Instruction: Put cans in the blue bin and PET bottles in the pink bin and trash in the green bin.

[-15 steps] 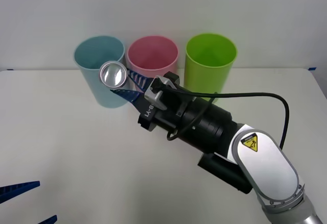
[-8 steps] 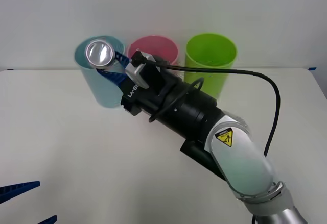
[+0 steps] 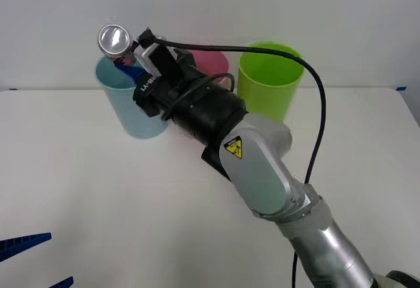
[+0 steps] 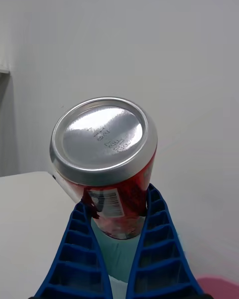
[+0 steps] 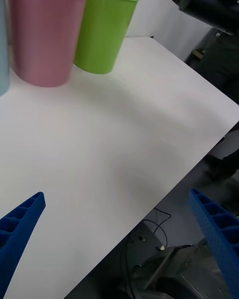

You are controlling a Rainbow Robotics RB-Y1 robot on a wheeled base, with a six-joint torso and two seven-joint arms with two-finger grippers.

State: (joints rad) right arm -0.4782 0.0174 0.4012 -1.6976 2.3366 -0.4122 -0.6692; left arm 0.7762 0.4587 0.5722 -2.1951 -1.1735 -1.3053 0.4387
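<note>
One red can [image 3: 115, 41], pinched by the right end effector [image 3: 129, 62], sits above the blue bin [image 3: 130, 104]. Left end effector [image 5: 119, 239] spread wide, low over the bench [image 3: 98, 196]. Pink bin [image 3: 213, 61] and green bin [image 3: 270, 81] stand beside.

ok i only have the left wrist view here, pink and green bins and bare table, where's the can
Observer: The can is off the table, held by the right gripper above the rim of the blue bin.
Operator: is the grip solid or is it slipping
Observer: In the right wrist view the two blue fingers clamp the can's red body from both sides, with its silver end facing the camera.
Operator: and my left gripper, is it anywhere near that
Observer: No. The left gripper sits open at the near left corner of the table, far from the bins.
</note>
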